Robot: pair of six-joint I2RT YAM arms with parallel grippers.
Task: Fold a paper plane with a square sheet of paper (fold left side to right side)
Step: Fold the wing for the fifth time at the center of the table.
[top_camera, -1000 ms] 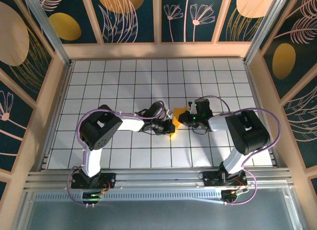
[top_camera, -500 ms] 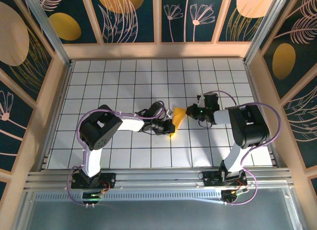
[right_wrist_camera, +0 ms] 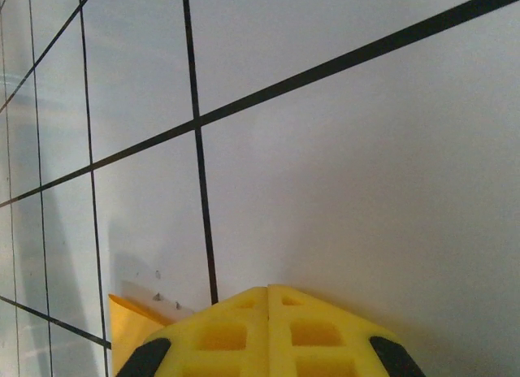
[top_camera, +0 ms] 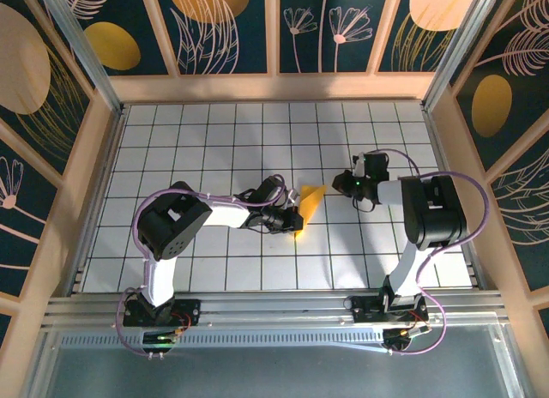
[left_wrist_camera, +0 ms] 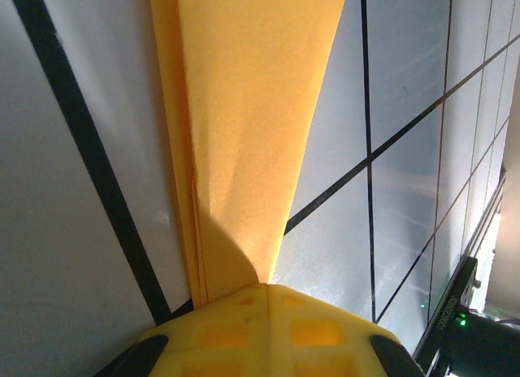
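- While the left gripper (top_camera: 293, 220) is pinching the folded paper (top_camera: 309, 202) near the centre of the top view, its jaws are pressing together on the paper's lower end. The rest is angling up-right over the white tiled table (top_camera: 214, 141).
- L wrist view: the yellow pads (left_wrist_camera: 244, 336) at bottom centre are clamping a narrow layered strip of orange-yellow paper, which is widening toward the top of frame.
- The right gripper (top_camera: 340, 183) is sitting right of centre in the top view, near the paper's upper tip but apart from it. Its jaws are pressing together w/ nothing between them.
- R wrist view: a small corner of the paper is peeking in at lower left, beside the closed pads (right_wrist_camera: 244, 336).
- Risk 1, probably: only one end is being held, so the free layers are likely springing apart and the crease is loosening.
- Risk 2: w/ the right claw closed and off the sheet, nothing is pinning the far end. Any pull from the left arm could be dragging or twisting the paper, leaving the edges misaligned.
- Risk 3: thin paper could be tearing or crumpling at the pinch if tugged hard.
- Writing: no brand or label is showing on paper, pads or table. Tiny white lettering on a dark part at the lower right of the L wrist view is reading too small and blurred to make out.
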